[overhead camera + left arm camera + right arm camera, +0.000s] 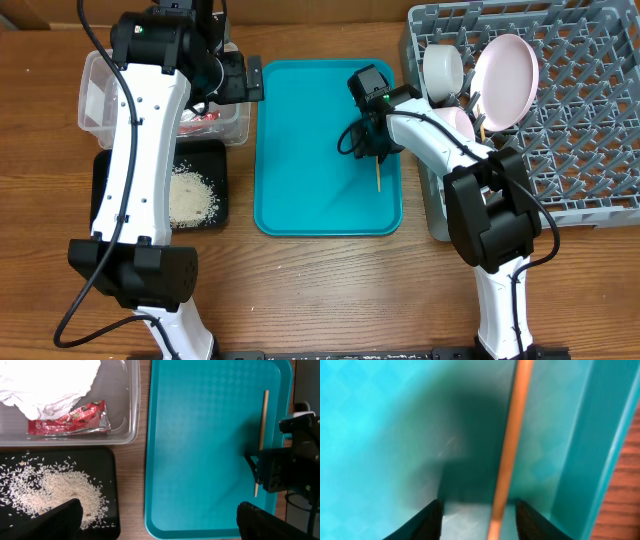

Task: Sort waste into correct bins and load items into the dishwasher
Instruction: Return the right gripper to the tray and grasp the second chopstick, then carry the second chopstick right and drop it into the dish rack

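Work surface: one wooden table [300, 290], mid-brown, matte finish, grain running left to right. A teal tray [300, 150] lies on it near the centre. Bare wood shows to the left of the tray and in front of it. Behind the tray, past the table's far edge, runs a paler tan band [320, 10] (material cannot be told). In front of the tray, a dark strip [330, 354] lines the table's near edge. Lighting is even and from above; shadows are soft.
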Controlling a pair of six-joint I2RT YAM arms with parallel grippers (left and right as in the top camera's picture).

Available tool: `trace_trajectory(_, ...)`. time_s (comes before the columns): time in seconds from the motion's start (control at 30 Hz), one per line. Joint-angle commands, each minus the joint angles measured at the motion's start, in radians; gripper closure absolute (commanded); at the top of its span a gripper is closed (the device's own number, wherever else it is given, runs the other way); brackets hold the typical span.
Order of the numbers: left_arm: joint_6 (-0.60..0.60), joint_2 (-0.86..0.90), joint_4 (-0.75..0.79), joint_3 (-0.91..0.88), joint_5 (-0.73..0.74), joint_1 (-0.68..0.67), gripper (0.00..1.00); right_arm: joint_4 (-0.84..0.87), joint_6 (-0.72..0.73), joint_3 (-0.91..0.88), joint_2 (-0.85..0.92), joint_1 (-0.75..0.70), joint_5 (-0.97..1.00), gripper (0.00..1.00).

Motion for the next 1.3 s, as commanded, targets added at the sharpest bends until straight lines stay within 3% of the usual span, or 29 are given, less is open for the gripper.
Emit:
trace_trajectory(0.0,-0.01,-0.01,0.0,-0.002,-0.006,0.002,0.0,-0.021,0.002,0.014,0.018,-0.002,-0.079,0.64)
trace_trajectory(0.03,-0.01,-0.01,0.0,-0.002,-0.006,0.002,0.0,-0.03,0.002,0.014,0.018,-0.002,-0.079,0.75)
trace_trajectory(0.07,-0.01,-0.01,0.001,-0.002,-0.006,0.002,0.0,-0.033,0.002,0.014,0.018,-0.002,-0.079,0.81)
trace_trajectory(0.1,-0.01,-0.01,0.0,-0.002,-0.007,0.002,0.0,-0.036,0.001,0.014,0.018,-0.002,-0.078,0.94)
trace_trajectory(0.13,-0.01,-0.01,0.0,-0.002,-0.006,0.002,0.0,-0.036,0.002,0.014,0.018,-0.002,-0.078,0.96)
trace_trajectory(0.37,-0.01,-0.01,0.0,-0.002,-0.006,0.002,0.0,-0.183,-0.021,0.19,-0.064,-0.003,-0.147,0.96)
trace_trajectory(0.47,-0.01,-0.01,0.0,-0.002,-0.006,0.002,0.0,-0.431,-0.061,0.412,-0.186,-0.011,0.0,0.96)
trace_trajectory(0.57,-0.01,-0.01,0.0,-0.002,-0.006,0.002,0.0,-0.534,-0.06,0.47,-0.278,-0.033,0.138,0.96)
trace_trajectory(0.87,-0.01,-0.01,0.0,-0.002,-0.006,0.002,0.0,-0.757,-0.098,0.427,-0.403,-0.266,0.174,0.96)
trace_trajectory(1.17,-0.01,-0.01,0.0,-0.002,-0.006,0.002,0.0,-0.668,-0.138,0.081,-0.398,-0.446,0.174,0.96)
trace_trajectory(1.27,-0.01,-0.01,0.0,-0.002,-0.006,0.002,0.0,-0.648,-0.138,0.028,-0.398,-0.47,0.173,0.91)
